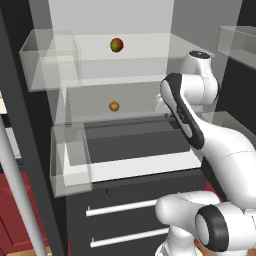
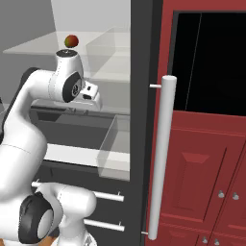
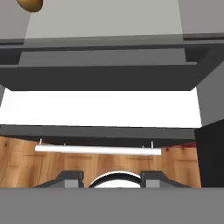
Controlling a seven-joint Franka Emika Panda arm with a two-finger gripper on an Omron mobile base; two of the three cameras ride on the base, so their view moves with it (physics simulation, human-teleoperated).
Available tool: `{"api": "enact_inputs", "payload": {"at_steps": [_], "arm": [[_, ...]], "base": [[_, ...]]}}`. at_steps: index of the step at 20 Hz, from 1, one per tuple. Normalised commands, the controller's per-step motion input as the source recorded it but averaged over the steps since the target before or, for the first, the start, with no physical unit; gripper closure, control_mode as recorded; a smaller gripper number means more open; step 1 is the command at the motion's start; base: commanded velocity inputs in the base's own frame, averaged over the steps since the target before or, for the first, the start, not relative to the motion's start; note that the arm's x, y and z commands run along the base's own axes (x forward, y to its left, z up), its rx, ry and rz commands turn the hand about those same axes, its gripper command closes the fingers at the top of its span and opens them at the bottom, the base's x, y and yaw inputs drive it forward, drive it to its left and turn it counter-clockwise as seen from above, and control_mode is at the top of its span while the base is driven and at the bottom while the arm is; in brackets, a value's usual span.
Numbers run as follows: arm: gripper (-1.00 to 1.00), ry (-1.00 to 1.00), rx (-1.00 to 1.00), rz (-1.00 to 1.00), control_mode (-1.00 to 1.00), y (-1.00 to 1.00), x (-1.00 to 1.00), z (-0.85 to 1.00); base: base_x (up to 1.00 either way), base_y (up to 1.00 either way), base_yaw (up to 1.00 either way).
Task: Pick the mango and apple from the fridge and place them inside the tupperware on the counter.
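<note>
The fridge (image 1: pixel 125 165) stands open in front of me. The mango (image 1: pixel 116 45) (image 2: pixel 71 41), red and green, rests on the upper glass shelf. One shelf below sits the small orange apple (image 1: pixel 114 106), which also peeks in at the top left of the hand view (image 3: pixel 29 4). My gripper (image 3: pixel 111 178) is in front of the lower shelf's right side, to the right of the apple and apart from it. Its dark fingertips (image 3: pixel 70 177) stand apart with nothing between them. The tupperware and the counter are out of view.
Clear bins (image 1: pixel 50 57) (image 1: pixel 70 160) stand at the fridge's left side. Dark drawers with silver handles (image 1: pixel 122 207) (image 3: pixel 96 149) lie below the white ledge. A long grey door handle (image 2: pixel 161 158) and dark-red cabinets (image 2: pixel 206 168) are on the right.
</note>
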Motion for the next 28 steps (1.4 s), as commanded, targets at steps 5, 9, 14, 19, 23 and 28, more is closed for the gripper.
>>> {"api": "enact_inputs", "payload": {"at_steps": [5, 9, 14, 19, 23, 28], "arm": [[-1.00, -0.18, -0.10, 0.00, -1.00, 0.37, -0.05, 0.00], [-1.00, -0.39, 0.01, -0.17, -1.00, 0.57, 0.55, -0.01], [-1.00, -0.16, 0.16, 0.00, -1.00, 0.17, 0.64, -0.01], [-1.00, 0.00, 0.04, 0.00, -1.00, 0.39, 0.71, -0.02], [-1.00, 0.00, 0.00, 0.00, -1.00, 0.48, 0.58, -0.13], [-1.00, 0.01, 0.00, 0.00, -1.00, 0.45, 0.49, -0.16]], "base": [[0.00, 0.00, 0.00], [0.00, 0.00, 0.00], [0.00, 0.00, 0.00], [0.00, 0.00, 0.00], [0.00, 0.00, 0.00], [0.00, 0.00, 0.00]]}}
